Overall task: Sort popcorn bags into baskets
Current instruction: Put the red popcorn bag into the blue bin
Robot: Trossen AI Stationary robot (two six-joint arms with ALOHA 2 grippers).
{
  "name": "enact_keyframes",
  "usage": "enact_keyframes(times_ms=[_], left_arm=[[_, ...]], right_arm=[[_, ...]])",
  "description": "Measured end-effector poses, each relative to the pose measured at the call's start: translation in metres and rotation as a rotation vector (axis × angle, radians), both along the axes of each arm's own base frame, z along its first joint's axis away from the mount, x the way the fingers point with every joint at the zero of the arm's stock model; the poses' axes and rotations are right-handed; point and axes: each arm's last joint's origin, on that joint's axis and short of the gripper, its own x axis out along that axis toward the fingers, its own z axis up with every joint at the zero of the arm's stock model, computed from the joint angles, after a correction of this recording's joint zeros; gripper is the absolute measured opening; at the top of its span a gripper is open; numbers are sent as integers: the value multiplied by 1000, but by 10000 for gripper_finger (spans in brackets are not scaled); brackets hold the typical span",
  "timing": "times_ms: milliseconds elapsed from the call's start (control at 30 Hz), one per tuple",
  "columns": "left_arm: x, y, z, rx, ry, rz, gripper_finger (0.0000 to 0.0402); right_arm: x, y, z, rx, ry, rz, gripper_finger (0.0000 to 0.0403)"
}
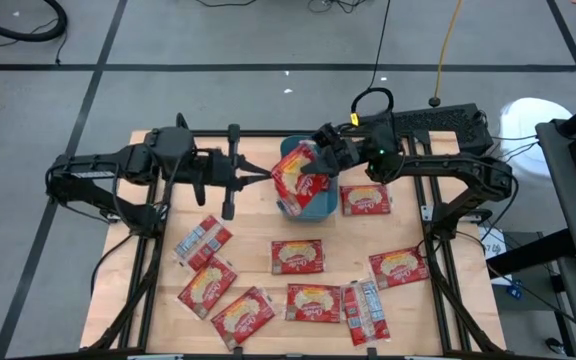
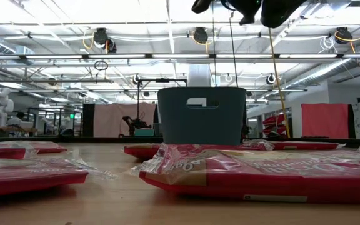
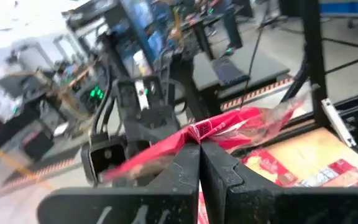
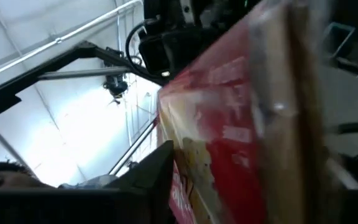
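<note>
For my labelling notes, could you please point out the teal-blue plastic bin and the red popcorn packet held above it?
teal-blue plastic bin (image 2: pixel 199 125): low view, front wall.
red popcorn packet (image 1: pixel 301 177): high view, printed face.

Grey floor (image 1: pixel 218 40); ceiling strip lights (image 2: pixel 167 15) overhead.
</note>
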Motion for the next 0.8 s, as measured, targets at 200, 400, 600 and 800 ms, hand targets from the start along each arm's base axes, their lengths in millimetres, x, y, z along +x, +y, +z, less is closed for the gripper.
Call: enact_keyframes(times_ms=[200, 400, 600, 800], left_arm=[[-9, 4, -4, -108, 65, 159, 37], [-19, 10, -5, -280, 64, 304, 123], [-42, 14, 6, -479, -2, 356, 218], [-70, 25, 21, -622, -155, 500, 243]], right_arm=[[-7, -8, 6, -37, -43, -72, 53], [-17, -17, 14, -70, -71, -125, 23], [-31, -28, 21, -99, 5, -228, 26], [-54, -31, 33, -169, 70, -500, 24]])
